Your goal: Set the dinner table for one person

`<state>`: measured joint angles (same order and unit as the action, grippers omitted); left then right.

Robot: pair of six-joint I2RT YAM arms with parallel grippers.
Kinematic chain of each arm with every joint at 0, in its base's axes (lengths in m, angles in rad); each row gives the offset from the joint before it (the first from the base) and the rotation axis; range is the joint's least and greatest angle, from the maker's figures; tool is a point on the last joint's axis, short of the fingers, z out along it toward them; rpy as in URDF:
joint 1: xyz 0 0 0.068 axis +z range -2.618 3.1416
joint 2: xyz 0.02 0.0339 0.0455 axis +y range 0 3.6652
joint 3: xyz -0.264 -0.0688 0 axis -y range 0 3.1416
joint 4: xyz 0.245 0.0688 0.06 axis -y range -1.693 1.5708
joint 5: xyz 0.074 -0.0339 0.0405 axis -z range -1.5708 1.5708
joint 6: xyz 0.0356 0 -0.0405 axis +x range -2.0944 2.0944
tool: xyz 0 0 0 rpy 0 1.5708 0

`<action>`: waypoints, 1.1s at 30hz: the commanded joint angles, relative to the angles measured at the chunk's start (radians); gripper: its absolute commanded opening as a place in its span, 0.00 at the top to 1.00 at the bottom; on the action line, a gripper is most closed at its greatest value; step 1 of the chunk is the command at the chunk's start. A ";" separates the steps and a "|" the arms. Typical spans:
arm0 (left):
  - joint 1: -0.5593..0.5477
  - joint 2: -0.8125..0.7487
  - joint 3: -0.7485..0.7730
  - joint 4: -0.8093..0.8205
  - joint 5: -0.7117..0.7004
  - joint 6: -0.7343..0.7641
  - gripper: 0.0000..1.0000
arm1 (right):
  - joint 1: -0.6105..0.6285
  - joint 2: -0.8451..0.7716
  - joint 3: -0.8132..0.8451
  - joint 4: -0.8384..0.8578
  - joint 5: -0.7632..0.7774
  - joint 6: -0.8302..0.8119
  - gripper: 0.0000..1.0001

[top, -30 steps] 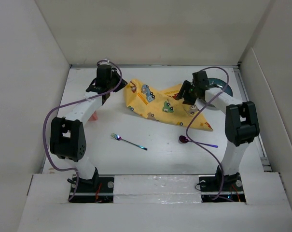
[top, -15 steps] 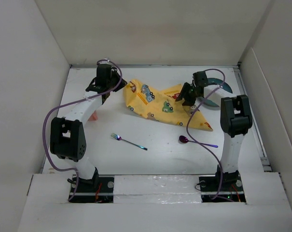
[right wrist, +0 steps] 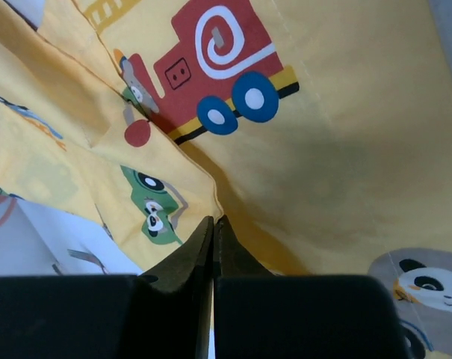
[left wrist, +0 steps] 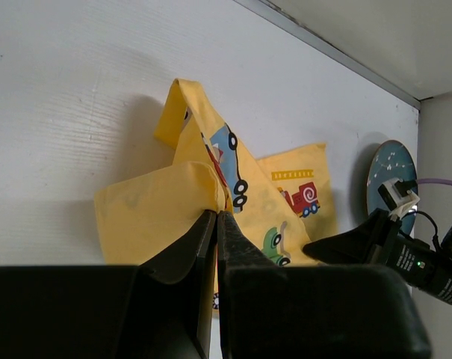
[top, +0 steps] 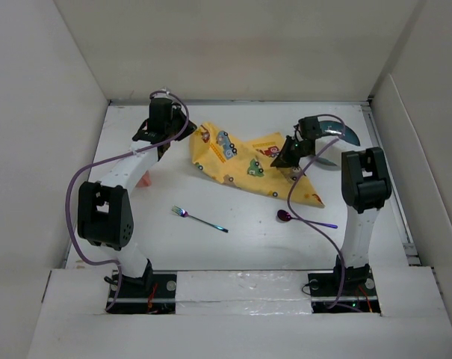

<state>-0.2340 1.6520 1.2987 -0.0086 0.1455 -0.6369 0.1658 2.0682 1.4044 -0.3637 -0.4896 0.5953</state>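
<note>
Left claw (left wrist: 216,215) is clenched on a raised fold at the left end of the yellow cloth (top: 248,168); its jaws stand almost together with fabric pinched between the tips. Right claw (right wrist: 213,221) is likewise clenched on a crease of the same cloth, beside the printed red train. Between the two holds the cloth lies rumpled and partly doubled over, across the far middle of the surface (top: 248,247). That surface is the dinner table: it lies under both arms and runs from their bases to the back wall. It is judged rigid, flat, matte and fixed, a thing to lay items on rather than grip. The cloth is judged light, limp and apt to slide or bunch, so corners and hems are the proper holds. A fork (top: 199,219) and a spoon (top: 304,219) lie on bare surface nearer the bases, apart from the cloth. A blue plate (top: 350,133) sits at the far right, partly hidden by the right arm and near the wall. Walls close three sides, and open room lies in the near middle.
</note>
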 commanded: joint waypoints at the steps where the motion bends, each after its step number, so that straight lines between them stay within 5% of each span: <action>1: 0.001 -0.031 0.045 0.019 -0.001 0.011 1.00 | 0.011 -0.111 -0.013 0.057 -0.034 0.014 1.00; 8: 0.001 -0.155 0.115 -0.030 -0.015 0.009 1.00 | 0.032 -0.477 0.011 0.005 0.069 0.005 1.00; 17: 0.001 -0.431 0.163 -0.065 -0.224 0.003 1.00 | 0.054 -0.790 0.304 -0.164 0.206 0.029 1.00; 26: 0.001 -0.621 -0.033 -0.074 -0.264 -0.046 1.00 | 0.040 -0.515 0.605 -0.129 0.250 0.087 1.00; 33: 0.001 -0.568 -0.284 0.037 -0.167 -0.174 1.00 | 0.049 -0.040 0.881 -0.135 0.284 0.093 1.00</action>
<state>-0.2340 1.0412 1.1172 -0.0387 -0.0761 -0.7284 0.2157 1.8851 2.2150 -0.4683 -0.2340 0.6765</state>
